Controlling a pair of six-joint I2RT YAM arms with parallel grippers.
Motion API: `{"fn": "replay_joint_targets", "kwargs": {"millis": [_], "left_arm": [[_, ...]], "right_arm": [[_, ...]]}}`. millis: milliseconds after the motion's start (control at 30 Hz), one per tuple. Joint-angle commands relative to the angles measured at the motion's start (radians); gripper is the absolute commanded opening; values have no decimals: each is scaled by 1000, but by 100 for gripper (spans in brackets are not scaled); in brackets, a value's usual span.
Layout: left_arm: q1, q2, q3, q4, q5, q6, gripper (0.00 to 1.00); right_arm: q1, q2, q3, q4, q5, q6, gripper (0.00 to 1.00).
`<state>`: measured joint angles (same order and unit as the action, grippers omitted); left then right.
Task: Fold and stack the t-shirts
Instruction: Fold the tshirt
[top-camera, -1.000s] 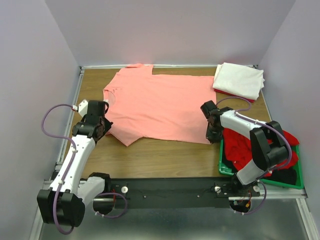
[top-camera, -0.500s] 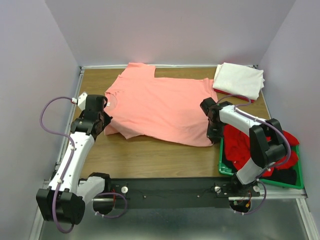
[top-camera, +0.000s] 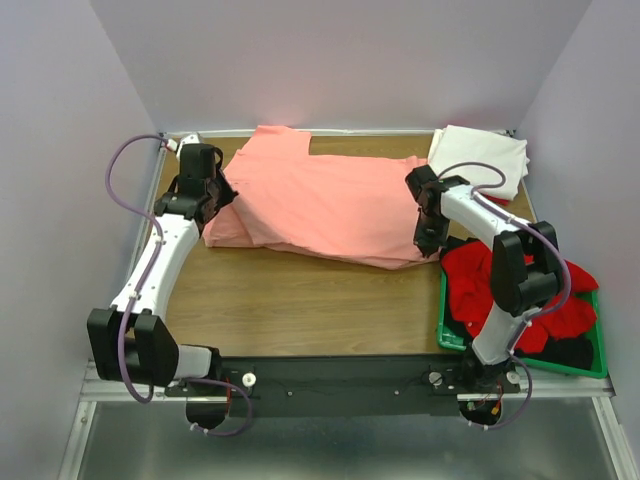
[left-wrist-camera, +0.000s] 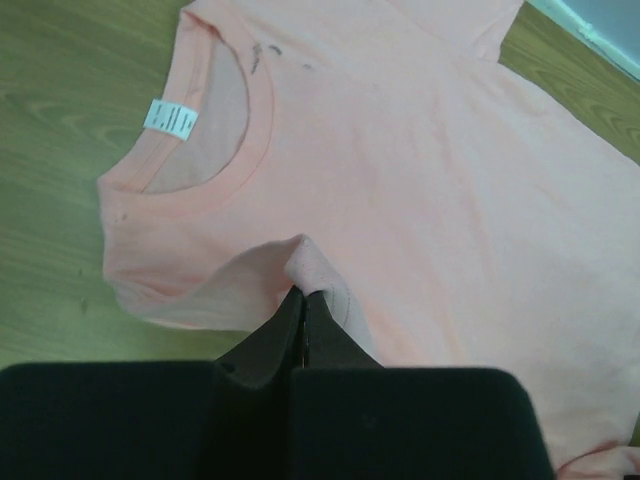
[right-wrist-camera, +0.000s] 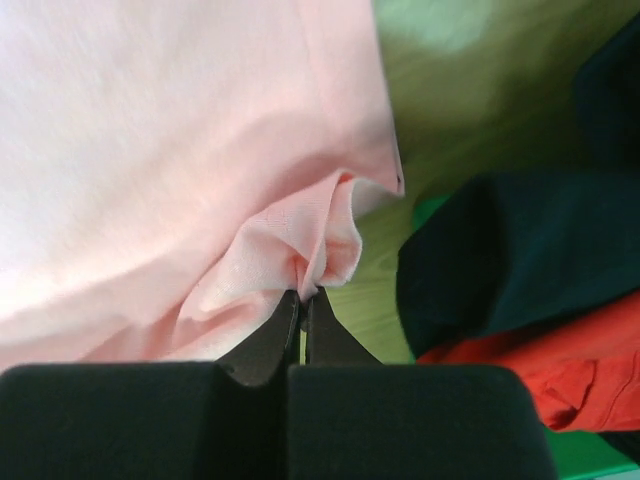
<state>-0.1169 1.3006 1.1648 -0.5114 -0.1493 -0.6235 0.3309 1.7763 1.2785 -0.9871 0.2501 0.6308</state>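
Pinching salmon-pink t-shirt (top-camera: 330, 200) | left end effector (left-wrist-camera: 303, 297) clamped on it | right end effector (right-wrist-camera: 303, 294) too

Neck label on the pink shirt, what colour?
The label in the pink shirt is white with faint dark print; the left wrist view shows it best.

salmon-pink t-shirt (top-camera: 330, 200): under-layer hidden beneath its fold; cut off at top and right edges in left wrist view; blurred in right wrist view | neck label (left-wrist-camera: 168, 117): print too small to read | green crate (top-camera: 447, 338): floor covered by red t-shirt (top-camera: 480, 290) and dark t-shirt (top-camera: 575, 352), partly behind right arm (top-camera: 520, 275)
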Motion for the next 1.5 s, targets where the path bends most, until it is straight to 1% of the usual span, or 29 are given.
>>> {"fn": "replay_joint_targets", "kwargs": {"millis": [0, 167, 333, 567, 933, 1200, 1467], "left_arm": [[8, 69, 88, 85, 83, 105, 0], [8, 175, 159, 111, 93, 143, 0], [8, 262, 232, 97, 73, 166, 0], [8, 367, 300, 83, 44, 151, 0], [8, 447, 361, 64, 11, 122, 0], [8, 494, 412, 18, -44, 100, 0], [10, 511, 420, 16, -50, 110, 0]], "right_arm": [[-39, 31, 77, -25, 34, -49, 1], [-61, 103, 151, -25, 21, -78, 1], [-73, 175, 223, -27, 21, -94, 1], [-96, 241, 314, -36, 31, -98, 1], [-118, 308, 389, -44, 46, -126, 1], [-125, 350, 443, -64, 58, -137, 2], [-130, 370, 464, -70, 63, -141, 2]]}}
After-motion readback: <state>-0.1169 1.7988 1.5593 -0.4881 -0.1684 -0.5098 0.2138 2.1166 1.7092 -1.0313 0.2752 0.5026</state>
